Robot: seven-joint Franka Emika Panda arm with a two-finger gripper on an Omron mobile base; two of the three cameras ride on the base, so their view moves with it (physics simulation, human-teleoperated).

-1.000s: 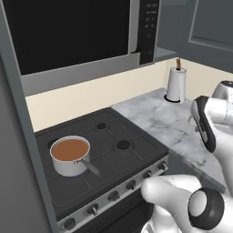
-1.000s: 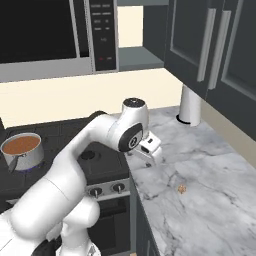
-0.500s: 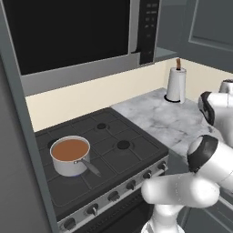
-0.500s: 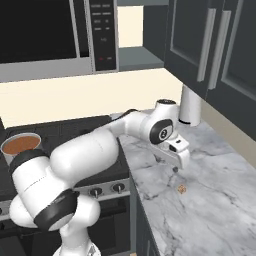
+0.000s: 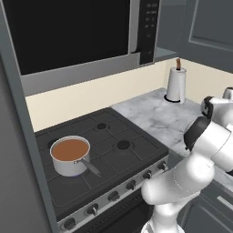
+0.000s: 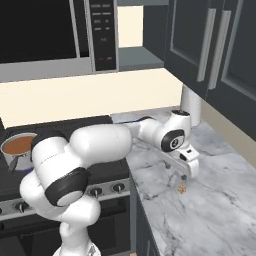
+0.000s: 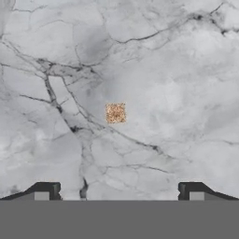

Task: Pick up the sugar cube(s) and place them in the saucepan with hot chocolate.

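The small tan sugar cube [image 7: 115, 113] lies untouched on the grey marble surface [image 7: 177, 84], directly beyond the empty, spread-apart fingers [image 7: 46, 191]. Pickup has not begun, and the shiny steel saucepan of brown hot chocolate [image 5: 70, 155] sits well away from the fingers on the black stove [image 5: 109, 154].

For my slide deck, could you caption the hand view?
Open gripper poised above a lone sugar cube on the marble counter.

You are looking at a home kitchen, rendered. You have a black stove [image 5: 107, 154] with burner grates and a row of knobs [image 5: 132, 184], a microwave [image 5: 73, 34] mounted above it, dark cabinets [image 6: 215, 55] with bar handles, a cream backsplash [image 5: 91, 98], a grey marble surface [image 6: 210, 200], a paper-towel roll [image 5: 175, 84], and a saucepan [image 5: 69, 156] on the stove.
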